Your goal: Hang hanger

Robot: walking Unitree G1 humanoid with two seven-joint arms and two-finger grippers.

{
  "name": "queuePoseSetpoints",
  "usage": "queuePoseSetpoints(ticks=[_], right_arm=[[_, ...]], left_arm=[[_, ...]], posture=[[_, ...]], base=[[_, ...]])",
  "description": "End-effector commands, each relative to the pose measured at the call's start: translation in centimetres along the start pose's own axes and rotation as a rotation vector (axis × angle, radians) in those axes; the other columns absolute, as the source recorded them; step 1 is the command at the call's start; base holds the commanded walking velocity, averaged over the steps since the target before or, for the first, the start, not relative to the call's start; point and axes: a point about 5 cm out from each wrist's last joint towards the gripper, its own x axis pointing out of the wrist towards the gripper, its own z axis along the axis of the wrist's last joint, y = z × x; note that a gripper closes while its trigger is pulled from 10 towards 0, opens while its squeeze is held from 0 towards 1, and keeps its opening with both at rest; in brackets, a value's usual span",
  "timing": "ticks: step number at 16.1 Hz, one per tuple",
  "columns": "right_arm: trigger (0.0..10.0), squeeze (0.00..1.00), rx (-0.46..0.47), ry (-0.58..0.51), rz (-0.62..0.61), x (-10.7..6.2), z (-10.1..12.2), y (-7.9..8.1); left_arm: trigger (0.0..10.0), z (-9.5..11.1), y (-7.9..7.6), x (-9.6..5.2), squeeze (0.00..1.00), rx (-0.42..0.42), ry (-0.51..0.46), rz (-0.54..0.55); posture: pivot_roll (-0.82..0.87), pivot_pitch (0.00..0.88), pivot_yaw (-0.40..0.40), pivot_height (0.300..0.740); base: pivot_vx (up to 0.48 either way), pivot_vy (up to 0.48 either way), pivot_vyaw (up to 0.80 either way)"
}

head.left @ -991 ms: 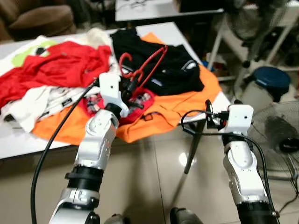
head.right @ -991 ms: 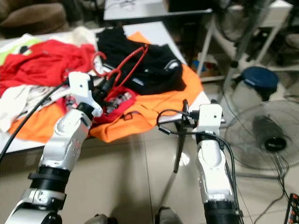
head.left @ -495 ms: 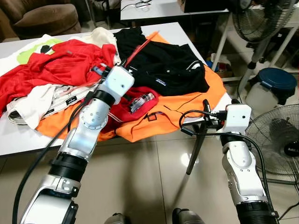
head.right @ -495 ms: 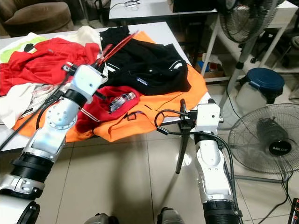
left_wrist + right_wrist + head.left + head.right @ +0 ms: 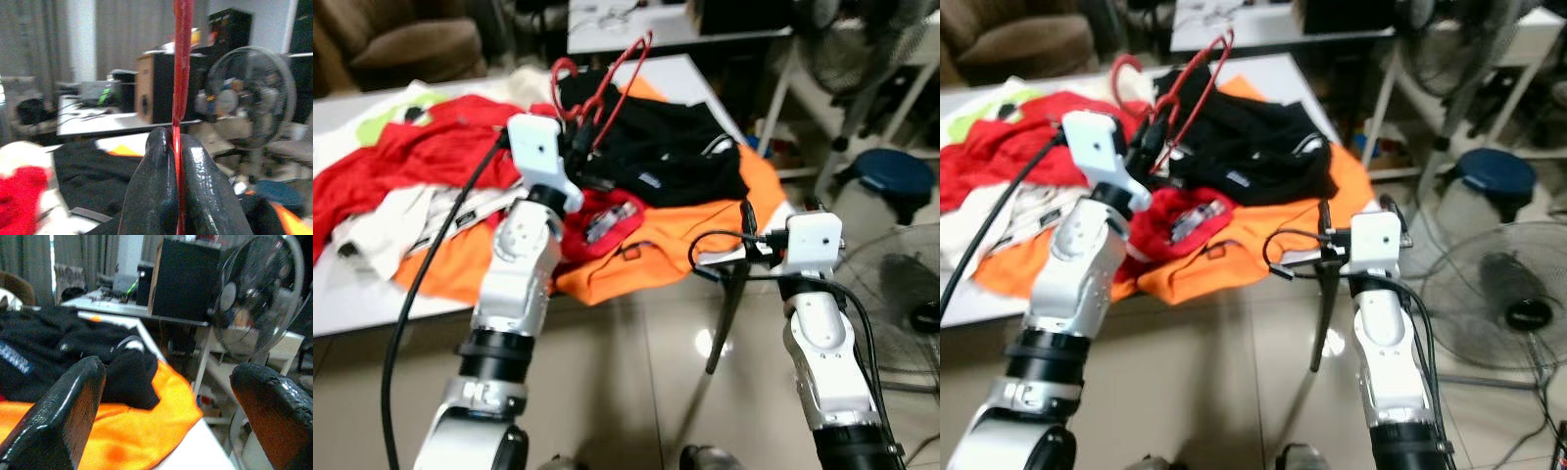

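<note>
red hanger (image 5: 607, 83) now raised | left end effector (image 5: 173, 161) clamped | white table (image 5: 352, 299) clothes-strewn

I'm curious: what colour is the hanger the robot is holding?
Red. The hanger shows best in the left eye view, pinched in the left gripper.

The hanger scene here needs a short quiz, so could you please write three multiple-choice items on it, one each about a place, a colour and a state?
1. Where is the black garment?
A. on the orange cloth on the table
B. on the floor
C. on the fan

2. What colour is the hanger?
A. blue
B. red
C. white

3. How is the right gripper?
A. shut on the hanger
B. shut on cloth
C. open, holding nothing

Answers:
1 A, it lies over the orange cloth on the tabletop.
2 B, the thin red bar is clamped in the left gripper.
3 C, its fingers stand wide apart at the table's edge.
</note>
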Motion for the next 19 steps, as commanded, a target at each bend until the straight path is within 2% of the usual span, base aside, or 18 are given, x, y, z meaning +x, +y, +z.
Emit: queuePoseSetpoints(ticks=[1, 9, 12, 13, 15, 16, 17, 18, 19], right_arm=[[10.0, 0.0, 0.005, -0.013, 0.003, -0.2, 0.2, 0.2], [10.0, 0.0, 0.009, -0.002, -0.004, -0.1, 0.1, 0.0], [10.0, 0.0, 0.017, 0.0, -0.005, -0.1, 0.2, -0.1], [10.0, 0.0, 0.019, -0.001, -0.006, -0.1, 0.2, -0.2], [10.0, 0.0, 0.017, 0.0, -0.014, -0.1, 0.3, -0.4], [10.0, 0.0, 0.029, 0.016, -0.03, -0.2, 0.1, -0.7], [10.0, 0.0, 0.04, 0.026, -0.039, -0.2, -0.1, -0.9], [10.0, 0.0, 0.095, 0.062, -0.064, -0.3, -0.6, -1.3], [10.0, 0.0, 0.123, 0.081, -0.064, -0.3, -0.8, -1.3]], left_arm=[[10.0, -0.1, -0.5, -0.2, 0.0, 0.011, 0.01, -0.031], [10.0, -0.3, -1.3, -0.7, 0.0, -0.04, 0.035, -0.034], [10.0, -0.2, -1.0, -0.7, 0.0, -0.05, 0.041, 0.019], [10.0, 0.1, -0.7, -0.6, 0.0, -0.009, 0.03, 0.013], [10.0, 0.4, 1.1, -0.4, 0.0, 0.17, 0.042, 0.026], [10.0, 0.3, 3.2, -0.4, 0.0, 0.259, 0.07, 0.069], [10.0, 0.5, 4.0, -0.4, 0.0, 0.287, 0.073, 0.076], [10.0, 1.0, 4.5, -0.8, 0.0, 0.396, 0.056, -0.041], [10.0, 1.0, 4.7, -1.0, 0.0, 0.447, 0.064, -0.095]], posture=[[-0.15, 0.066, 0.094, 0.74], [-0.15, 0.071, 0.096, 0.74], [-0.16, 0.073, 0.096, 0.74], [-0.16, 0.074, 0.096, 0.74], [-0.16, 0.074, 0.097, 0.74], [-0.16, 0.073, 0.098, 0.74], [-0.16, 0.071, 0.098, 0.74], [-0.15, 0.064, 0.095, 0.74], [-0.15, 0.064, 0.094, 0.74]], base=[[0.431, 0.0, 0.0], [0.431, 0.0, 0.0], [0.0, 0.0, 0.0], [0.0, 0.0, 0.0], [0.0, 0.0, 0.0], [0.0, 0.0, 0.0], [0.0, 0.0, 0.0], [0.0, 0.0, 0.0], [0.0, 0.0, 0.0]])
